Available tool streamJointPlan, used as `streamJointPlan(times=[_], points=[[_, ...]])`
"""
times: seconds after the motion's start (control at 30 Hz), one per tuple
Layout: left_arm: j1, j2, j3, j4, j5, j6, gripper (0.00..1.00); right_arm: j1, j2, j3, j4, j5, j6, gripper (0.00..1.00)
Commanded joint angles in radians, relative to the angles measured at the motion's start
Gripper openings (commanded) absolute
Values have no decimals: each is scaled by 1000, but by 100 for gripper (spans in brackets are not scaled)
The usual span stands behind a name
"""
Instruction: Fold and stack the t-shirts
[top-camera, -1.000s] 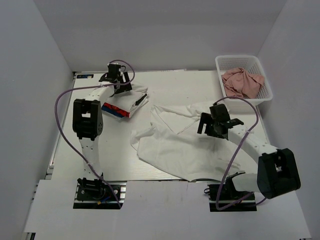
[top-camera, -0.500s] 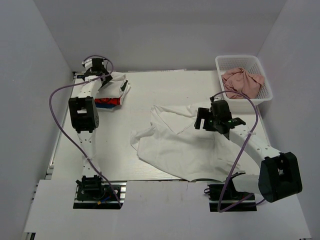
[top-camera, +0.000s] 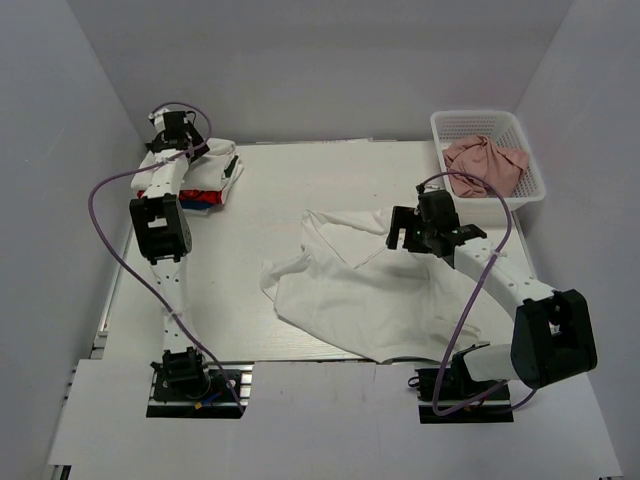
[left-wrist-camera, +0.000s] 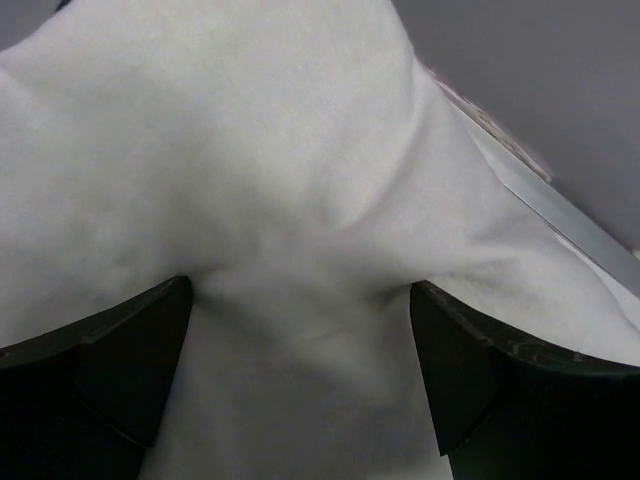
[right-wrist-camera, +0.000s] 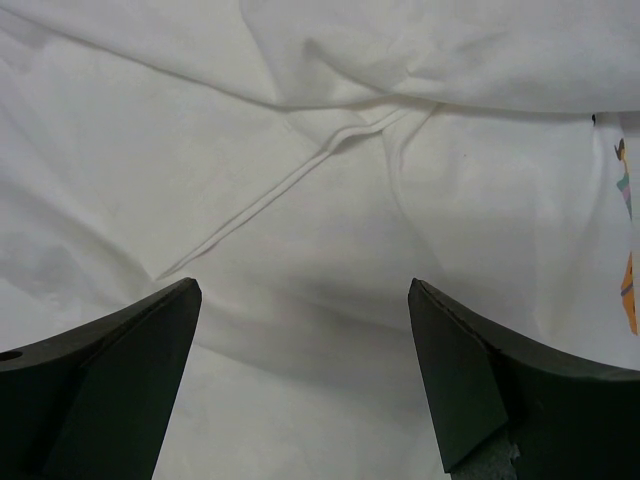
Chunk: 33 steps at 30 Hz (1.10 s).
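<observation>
White cloth awaits folding: one t-shirt (top-camera: 350, 300) lies spread mid-table, a folded stack (top-camera: 205, 182) sits far left; left gripper (left-wrist-camera: 300, 288) and right gripper (right-wrist-camera: 303, 285) hover, jaws released.

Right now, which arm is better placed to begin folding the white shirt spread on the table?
Right. The right gripper hovers open over the spread white shirt, while the left gripper, also open, is at the folded stack in the far-left corner.

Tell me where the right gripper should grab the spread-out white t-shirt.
Probably take the raised seam ridge of the white t-shirt, straight down from above: the cloth lies flat, and that ridge stands proud just ahead of the open right gripper.
</observation>
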Motion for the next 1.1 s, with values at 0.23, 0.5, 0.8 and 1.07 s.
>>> streamJointPlan(times=[0.23, 0.5, 0.8, 1.07], points=[[-54, -582, -425, 8, 337, 56, 100, -3, -54, 72, -44, 67, -50, 90], [-197, -1124, -1201, 159, 535, -31, 100, -3, -2, 130, -38, 153, -211, 90], [-352, -1334, -1551, 126, 574, -103, 100, -3, 222, 239, 54, 55, -593, 90], [-501, -1150, -1561, 124, 511, -94, 95, -3, 432, 346, 24, 92, -689, 90]])
